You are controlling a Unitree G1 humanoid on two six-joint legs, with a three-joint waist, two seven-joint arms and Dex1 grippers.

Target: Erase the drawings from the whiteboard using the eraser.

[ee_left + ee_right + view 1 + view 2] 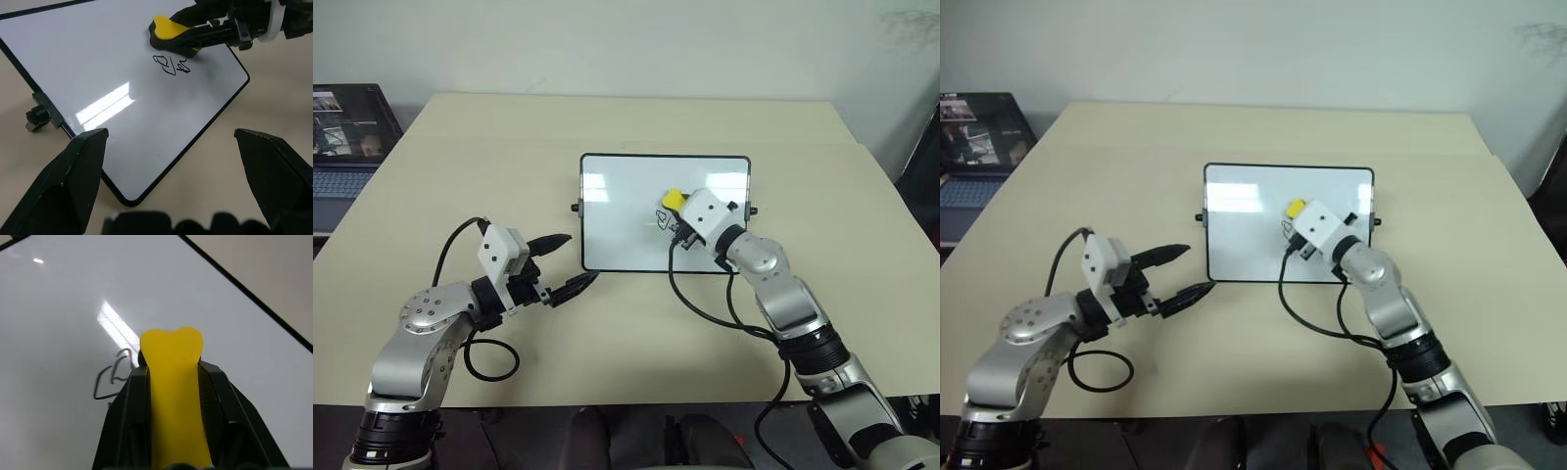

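- Whiteboard lies flat near the middle of the tan table, its long sides running across, a small black knob on each short side.
- Drawings, thin black marker scribbles, sit around the board's centre, just slightly below it; they are still there, unwiped.
- Yellow eraser is pinched between the two black fingers of the right gripper, which are pressed against its sides, its rounded yellow end sticking out past the fingertips.
- That eraser end is over the board, just beside the scribbles, at about 1 o'clock from them in the head view; whether its dark underside actually touches the glossy surface, I cannot tell.
- Right gripper reaches in from the board's 5 o'clock corner, its white wrist block over the board's lower right part, black cables trailing back along the arm.
- Left gripper hovers off the board's lower left corner, at about 7 o'clock from the board's centre, its two fingers spread wide with nothing between them, pointing toward the board.
- An open laptop stands beyond the table's left edge, at about 10 o'clock from the board, well apart from it.
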